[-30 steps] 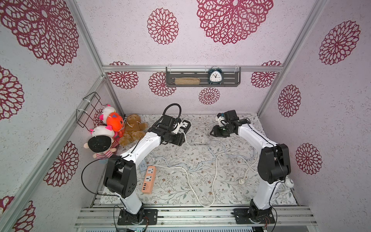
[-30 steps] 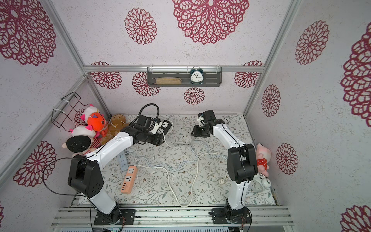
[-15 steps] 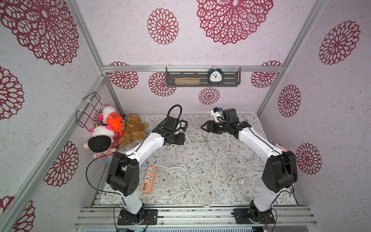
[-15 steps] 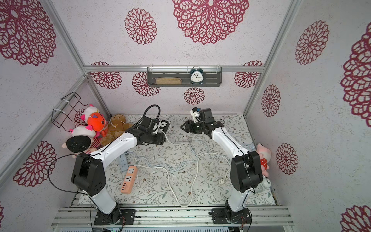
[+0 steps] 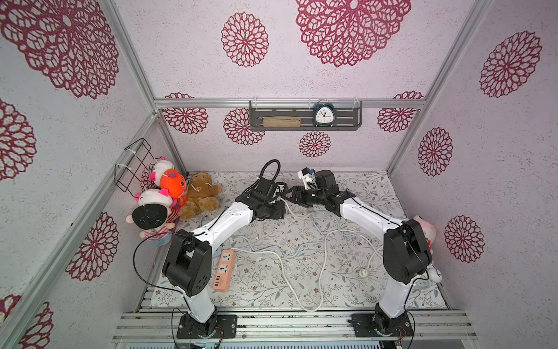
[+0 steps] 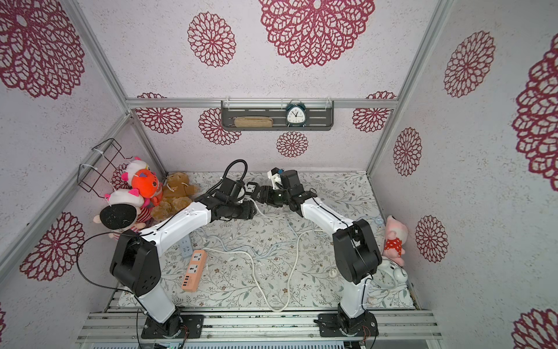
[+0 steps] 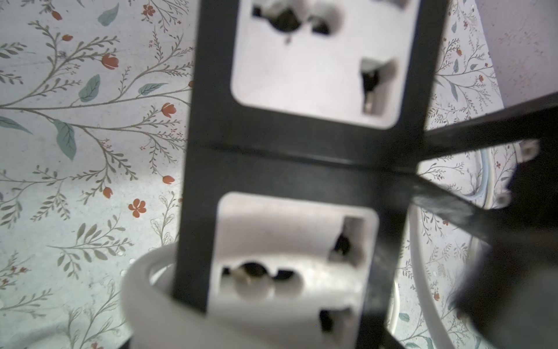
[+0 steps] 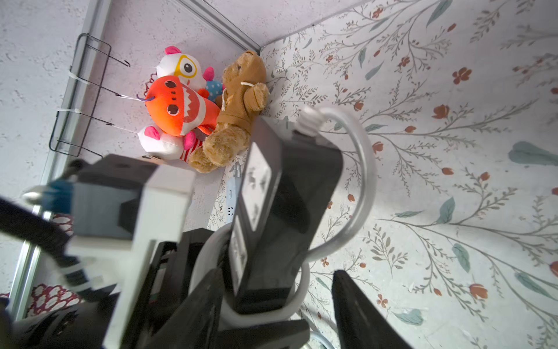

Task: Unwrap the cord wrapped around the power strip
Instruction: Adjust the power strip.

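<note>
A black power strip (image 5: pixel 281 189) with white sockets hangs above the back of the table, with my left gripper (image 5: pixel 274 197) shut on it. The white cord (image 8: pixel 363 181) leaves one end of the power strip (image 8: pixel 287 196), arcs round and loops once about the body. The rest of the cord (image 5: pixel 324 263) trails loose over the table. My right gripper (image 8: pixel 283 314) is open, with the strip's looped end between its fingers (image 8: pixel 362 311). In the left wrist view the strip (image 7: pixel 302 163) fills the picture and the cord loop (image 7: pixel 145 290) circles its near end.
An orange power strip (image 5: pixel 224 269) lies near the left arm's base, a pale one (image 6: pixel 185 246) beside it. Other cords (image 5: pixel 259 250) cross the floral table. Plush toys (image 5: pixel 169 193) fill the back left corner. A pink plush (image 5: pixel 425 231) leans at the right wall.
My right gripper has swung left across the back of the table, from well apart to around the strip's end, its jaws a little wider. The left gripper has held the strip at about the same height.
</note>
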You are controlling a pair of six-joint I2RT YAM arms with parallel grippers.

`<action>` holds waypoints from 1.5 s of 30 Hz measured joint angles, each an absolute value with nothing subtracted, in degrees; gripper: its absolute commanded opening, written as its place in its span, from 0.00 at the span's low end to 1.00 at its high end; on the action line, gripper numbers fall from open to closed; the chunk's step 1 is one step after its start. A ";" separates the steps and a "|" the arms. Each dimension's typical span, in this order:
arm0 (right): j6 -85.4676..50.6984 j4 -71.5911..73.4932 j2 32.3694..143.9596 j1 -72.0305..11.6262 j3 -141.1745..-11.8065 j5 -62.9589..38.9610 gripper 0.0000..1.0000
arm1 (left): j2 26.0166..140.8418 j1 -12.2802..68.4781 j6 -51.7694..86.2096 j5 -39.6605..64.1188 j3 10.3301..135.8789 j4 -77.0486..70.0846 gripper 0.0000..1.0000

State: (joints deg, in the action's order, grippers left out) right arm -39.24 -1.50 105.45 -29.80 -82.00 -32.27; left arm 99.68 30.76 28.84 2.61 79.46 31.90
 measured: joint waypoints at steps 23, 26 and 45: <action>-42.39 -2.63 109.43 -28.97 -88.58 -38.72 0.10 | 98.13 31.75 28.01 5.26 78.11 29.71 0.81; -40.56 -4.84 110.89 -28.16 -90.48 -39.27 0.07 | 95.83 31.97 24.84 5.41 78.11 31.03 0.98; -32.01 -15.66 117.23 -23.24 -100.29 -55.37 0.04 | 86.50 15.64 30.48 23.42 70.78 17.19 0.89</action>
